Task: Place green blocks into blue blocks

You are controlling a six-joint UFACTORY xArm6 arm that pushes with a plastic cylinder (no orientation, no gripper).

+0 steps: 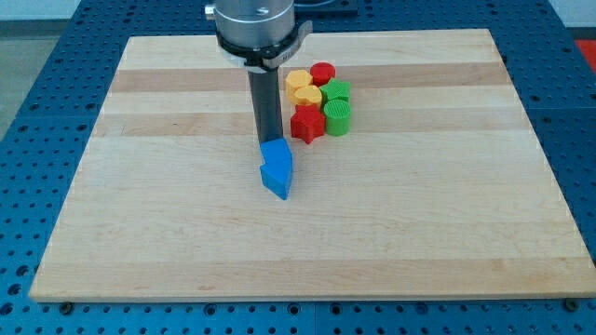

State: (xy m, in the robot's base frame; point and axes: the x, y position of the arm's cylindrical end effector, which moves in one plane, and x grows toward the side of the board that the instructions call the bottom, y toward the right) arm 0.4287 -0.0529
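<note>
Two blue blocks, a cube and a triangle, touching: nearest the view's bottom, alone on the pale wooden worktop (140, 223), well left of the green blocks.
Dark rod: upright, my tip (268, 141) touching the blue cube's top edge.
Hand: none on this arm, only the rod.
Yellow blocks (304, 88): cluster's left side.
Red star-shaped block (306, 124): below the yellow.
Red round block (322, 73): cluster's top.
Two green ribbed blocks (337, 106): cluster's right side, stacked top to bottom, touching.

1. Board (419, 233): pale wood, smooth, matt, with visible grain bands.
2. Blue blocks (277, 168), green blocks (337, 107), red blocks (306, 123), yellow blocks (303, 88): plastic, smooth, slight sheen.
3. Rod (267, 102): dark, matt.
4. Mount (256, 23): grey metal, dull sheen.
5. Table (56, 56): blue, perforated, matt.
</note>
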